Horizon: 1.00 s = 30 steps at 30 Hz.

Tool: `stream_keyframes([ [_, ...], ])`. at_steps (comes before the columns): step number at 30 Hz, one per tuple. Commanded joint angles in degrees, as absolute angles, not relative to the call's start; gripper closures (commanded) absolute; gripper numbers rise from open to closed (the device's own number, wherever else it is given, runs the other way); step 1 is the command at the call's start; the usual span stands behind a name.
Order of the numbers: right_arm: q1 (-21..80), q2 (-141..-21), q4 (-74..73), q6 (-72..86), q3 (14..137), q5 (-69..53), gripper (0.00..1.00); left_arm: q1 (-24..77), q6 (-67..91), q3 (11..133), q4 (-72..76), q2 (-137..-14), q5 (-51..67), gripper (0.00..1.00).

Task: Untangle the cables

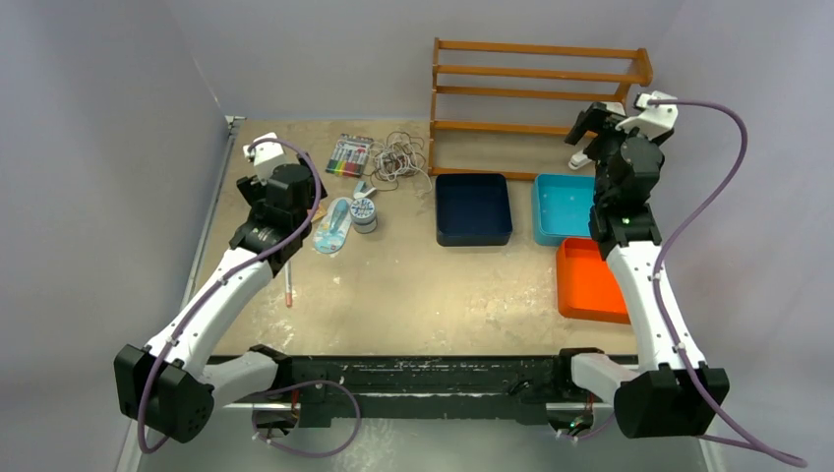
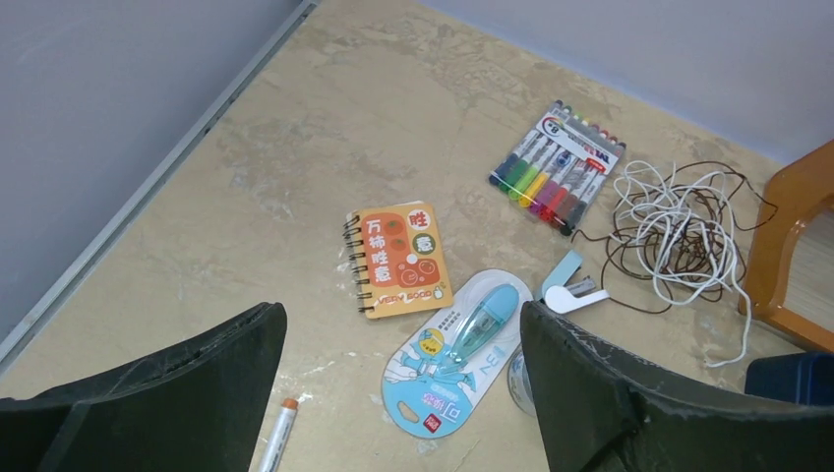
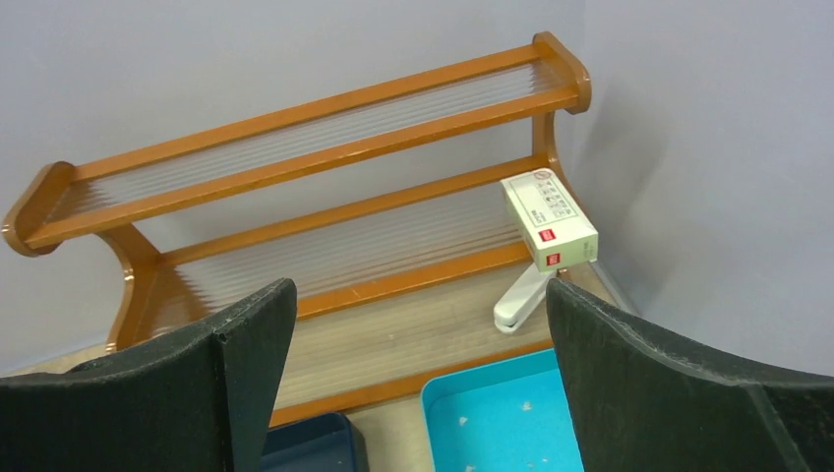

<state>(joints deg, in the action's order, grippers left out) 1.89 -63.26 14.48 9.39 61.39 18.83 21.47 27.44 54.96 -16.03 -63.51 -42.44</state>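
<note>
The cables (image 1: 398, 157) (image 2: 674, 231) lie in one tangled heap of white and dark brown loops on the counter (image 1: 423, 295), just beside the left foot of the wooden rack (image 1: 536, 88) (image 2: 797, 246). One white strand trails toward the near side of that foot. Nothing grips them.

The left fingers (image 2: 148, 403) are spread wide and hold nothing. They hang above the counter well to the left of the rack. The right fingers (image 3: 688, 393) are likewise released and empty, and hover in front of the rack's right half.

Farther left of the rack, just beyond the heap, sits a marker pack (image 2: 558, 165). An orange notebook (image 2: 398, 258) and a correction tape (image 2: 457, 352) in its blister card lie left of the rack too, nearer the arms. A navy tray (image 1: 473, 207) and a blue tray (image 1: 563, 206) sit side by side in front of the rack, with an orange tray (image 1: 588, 280) nearer still. On the rack's lower shelf, at its right end, stands a small white box (image 3: 548, 218) (its label is too small to read).
</note>
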Motion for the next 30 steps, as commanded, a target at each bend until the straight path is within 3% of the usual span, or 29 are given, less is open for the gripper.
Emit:
stream_keyframes([
  [1,0.2,-63.6,10.8,13.0,66.3,13.4,0.02,20.8,24.6,58.9,-14.5,-63.8,-39.5,0.09],
  [17,-1.1,-64.9,5.9,10.7,70.7,-1.5,0.01,20.3,25.2,63.0,-17.1,-67.7,-38.5,0.06],
  [30,-0.5,-73.3,1.2,8.3,75.7,-14.6,0.01,19.6,26.4,62.3,-16.9,-71.8,-25.7,0.05],
])
